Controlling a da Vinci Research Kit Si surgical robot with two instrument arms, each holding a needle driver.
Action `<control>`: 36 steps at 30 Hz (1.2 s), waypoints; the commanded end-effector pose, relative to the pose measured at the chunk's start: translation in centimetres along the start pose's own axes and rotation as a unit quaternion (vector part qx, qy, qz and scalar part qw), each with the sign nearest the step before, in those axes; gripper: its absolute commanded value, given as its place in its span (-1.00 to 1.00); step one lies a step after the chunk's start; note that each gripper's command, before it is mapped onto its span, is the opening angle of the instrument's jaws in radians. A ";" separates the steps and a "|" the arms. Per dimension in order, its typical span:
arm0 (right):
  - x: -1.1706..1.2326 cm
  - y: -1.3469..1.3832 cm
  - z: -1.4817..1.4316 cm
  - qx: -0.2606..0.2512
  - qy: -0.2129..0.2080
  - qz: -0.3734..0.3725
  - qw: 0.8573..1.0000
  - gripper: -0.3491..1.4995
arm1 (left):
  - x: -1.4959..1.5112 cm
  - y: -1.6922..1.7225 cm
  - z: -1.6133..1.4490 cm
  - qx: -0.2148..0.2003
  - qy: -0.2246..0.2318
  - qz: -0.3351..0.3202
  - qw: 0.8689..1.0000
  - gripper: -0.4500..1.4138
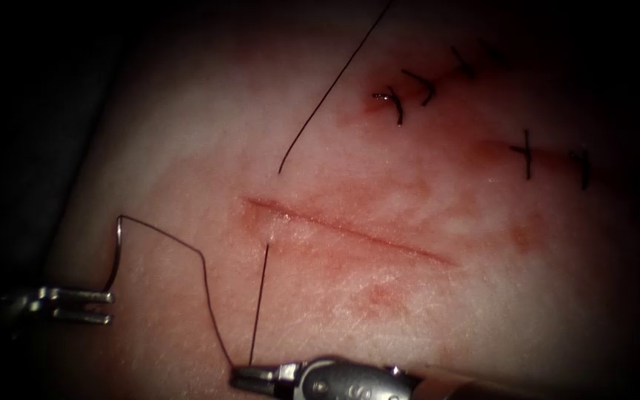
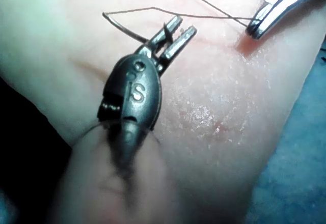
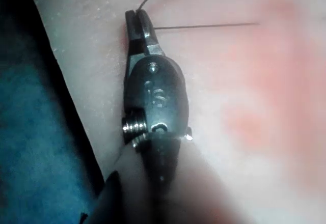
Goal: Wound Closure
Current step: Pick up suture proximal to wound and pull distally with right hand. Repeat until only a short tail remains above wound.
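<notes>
- The left claw [image 1: 105, 307] sits at the left edge of the endoscope view, well left of the cut, its two jaws parted and lying side by side. The curved needle [image 1: 115, 255] rises just beside their tips, its upper end bending over into the thread; from above I cannot tell whether a jaw touches it.
- The left wrist view shows more: the left claw [image 2: 181, 32] stands spread, with the needle [image 2: 122, 24] passing across the jaw bases rather than pinched at the tips, so it is held there, between the jaws. The needle lies free above the tissue [image 2: 214, 107], not in it.
- The right claw [image 1: 240, 378] enters from the lower right, below the cut's left end, its jaws closed on the thread [image 1: 205, 278].
- The right wrist view confirms this: the right claw [image 3: 137, 18] is pressed together, with the thread [image 3: 204, 26] leaving its tip in a straight strand across the tissue [image 3: 254, 107] and a second strand curving away.
- Two strands meet at that claw in the endoscope view: one runs to the needle, the other goes straight up into the tissue [image 1: 187, 133] at the cut [image 1: 350, 230] near its left end.
- Beyond the cut, the thread emerges on the far side and climbs out of the picture.
- Dark finished stitches [image 1: 424, 85] lie at the upper right, with red fluid [image 1: 379, 296] staining the surface around the cut.
</notes>
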 end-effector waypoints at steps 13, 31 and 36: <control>0.28 0.84 -0.16 -0.057 0.030 -0.102 0.993 0.48 | 0.06 -0.47 -0.55 0.112 -0.026 0.001 0.993 -1.00; -0.26 1.37 0.28 -0.080 -0.064 -0.126 0.987 -0.65 | -0.03 -0.43 -0.40 0.092 -0.003 0.010 0.996 -1.00; -0.24 1.25 0.25 -0.071 -0.087 -0.099 0.989 -1.00 | -0.09 -0.43 -0.34 0.094 -0.002 0.012 0.996 -1.00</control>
